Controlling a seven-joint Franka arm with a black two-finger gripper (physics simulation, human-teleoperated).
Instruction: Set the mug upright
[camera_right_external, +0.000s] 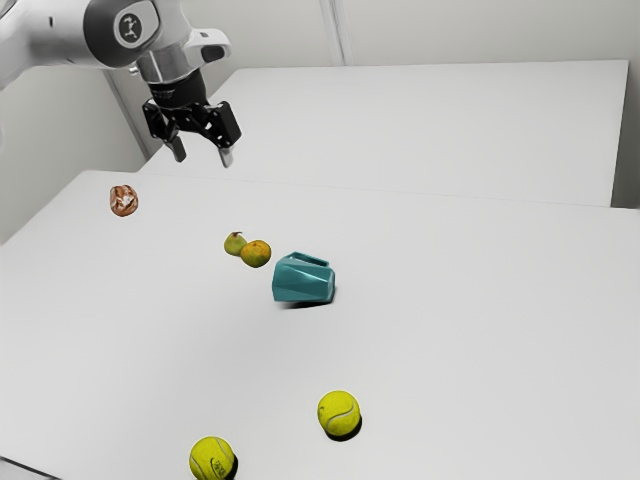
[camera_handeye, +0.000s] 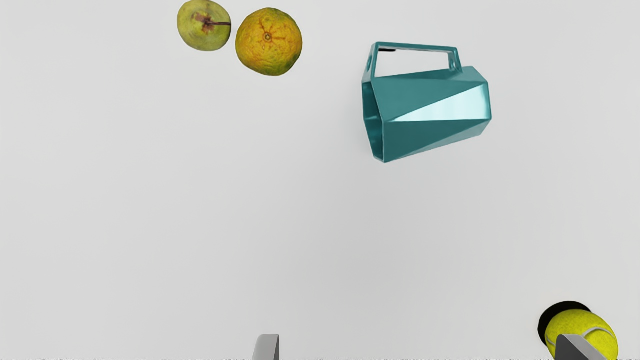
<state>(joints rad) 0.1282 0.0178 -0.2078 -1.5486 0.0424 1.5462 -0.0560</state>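
High above the table, the gripper (camera_right_external: 203, 158) hangs in the exterior view's upper left, its fingers spread wide with nothing between them. In the wrist view the gripper (camera_handeye: 417, 345) also stands open. A teal faceted mug (camera_right_external: 304, 280) lies on its side near the middle of the table, well below the hand and apart from it. The wrist view has the mug (camera_handeye: 430, 107) with its mouth facing the two fruits and its handle out to the side.
A green fruit (camera_right_external: 234, 243) and an orange-yellow fruit (camera_right_external: 256, 254) sit beside the mug on the white table (camera_right_external: 480, 330). Two tennis balls lie toward the exterior view's bottom, one (camera_right_external: 339, 412) nearer the mug, another (camera_right_external: 212, 459) farther left. A brownish round item (camera_right_external: 124, 200) rests at the left.
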